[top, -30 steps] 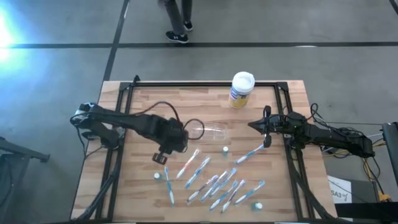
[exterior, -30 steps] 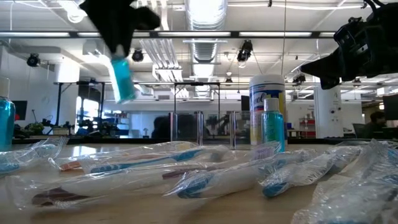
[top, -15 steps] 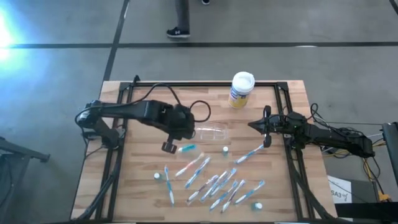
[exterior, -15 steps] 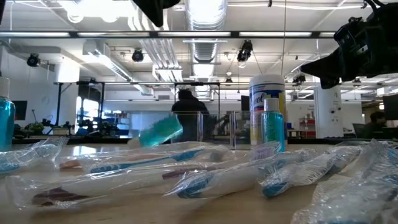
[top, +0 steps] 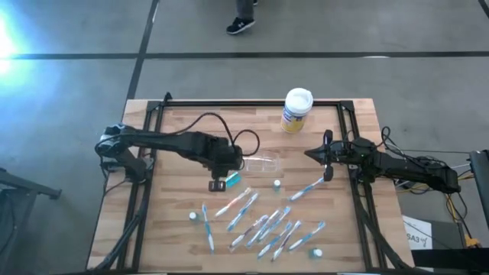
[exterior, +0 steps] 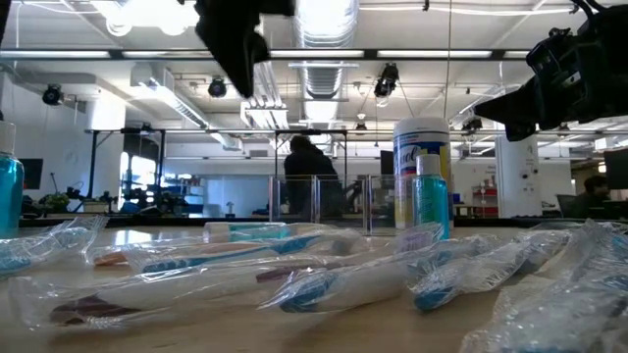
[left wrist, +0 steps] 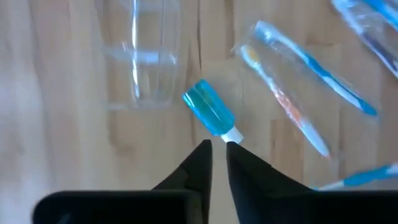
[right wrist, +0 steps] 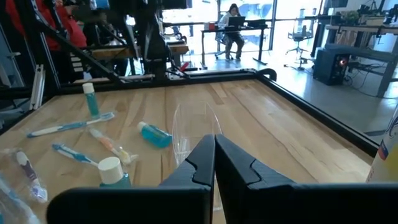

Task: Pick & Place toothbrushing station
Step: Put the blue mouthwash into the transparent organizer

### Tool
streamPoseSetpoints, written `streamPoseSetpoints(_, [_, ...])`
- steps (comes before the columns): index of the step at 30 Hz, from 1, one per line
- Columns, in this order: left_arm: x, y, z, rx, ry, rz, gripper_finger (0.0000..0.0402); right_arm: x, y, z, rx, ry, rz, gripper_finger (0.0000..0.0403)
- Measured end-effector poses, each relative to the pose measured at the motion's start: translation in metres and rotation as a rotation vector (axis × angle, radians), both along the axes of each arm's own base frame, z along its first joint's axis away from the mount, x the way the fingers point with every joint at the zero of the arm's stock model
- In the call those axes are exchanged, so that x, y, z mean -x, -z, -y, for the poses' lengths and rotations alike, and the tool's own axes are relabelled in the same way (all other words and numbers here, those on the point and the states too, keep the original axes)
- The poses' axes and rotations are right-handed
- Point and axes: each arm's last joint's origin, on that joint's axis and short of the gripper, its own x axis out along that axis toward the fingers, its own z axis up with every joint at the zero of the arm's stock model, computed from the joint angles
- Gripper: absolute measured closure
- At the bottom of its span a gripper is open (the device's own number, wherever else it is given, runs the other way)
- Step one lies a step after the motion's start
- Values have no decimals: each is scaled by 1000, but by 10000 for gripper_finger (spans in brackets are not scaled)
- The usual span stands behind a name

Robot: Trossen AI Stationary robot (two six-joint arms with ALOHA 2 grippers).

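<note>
The clear plastic holder (top: pixel 260 162) stands near the table's middle, and also shows in the left wrist view (left wrist: pixel 146 62). A small teal tube with a white cap (left wrist: pixel 210 116) lies on its side on the wood just to the near-left of the holder (top: pixel 233 178). My left gripper (left wrist: pixel 217 147) hangs well above that tube (exterior: pixel 245 49). It points steeply down and is open by a narrow gap, with nothing between its fingers. Several wrapped toothbrushes (top: pixel 263 225) lie spread over the near half of the table. My right gripper (right wrist: pixel 214 146) waits shut and level at the table's right side (top: pixel 312 153).
A white-lidded canister with a yellow-blue label (top: pixel 296 109) stands at the far edge. More small tubes stand upright among the brushes (top: pixel 276 185) and at the near left (top: pixel 193 217). Black frame rails (top: pixel 145 176) run along the table's sides. A person's shoe (top: pixel 243 24) shows beyond the far edge.
My left gripper has moved toward the table's right, nearer the holder, and has rolled about its own axis. It has let go of the teal tube that it held up a second ago. The tube has fallen to the table and now lies flat beside the holder.
</note>
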Motion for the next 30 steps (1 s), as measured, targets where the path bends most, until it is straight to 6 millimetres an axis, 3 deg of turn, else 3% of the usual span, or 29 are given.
streamPoseSetpoints(6, [9, 57, 1, 82, -180, -39, 279, 0, 0, 0, -14, 1, 0, 394])
streamPoseSetpoints(13, [18, 99, 3, 175, -310, -33, 199, 0, 0, 0, -14, 1, 0, 394])
streamPoseSetpoints(21, [22, 119, 0, 198, -371, -10, 175, 0, 0, 0, -14, 1, 0, 394])
streamPoseSetpoints(30, [18, 119, -7, 195, -420, 47, 174, 0, 0, 0, -14, 1, 0, 394])
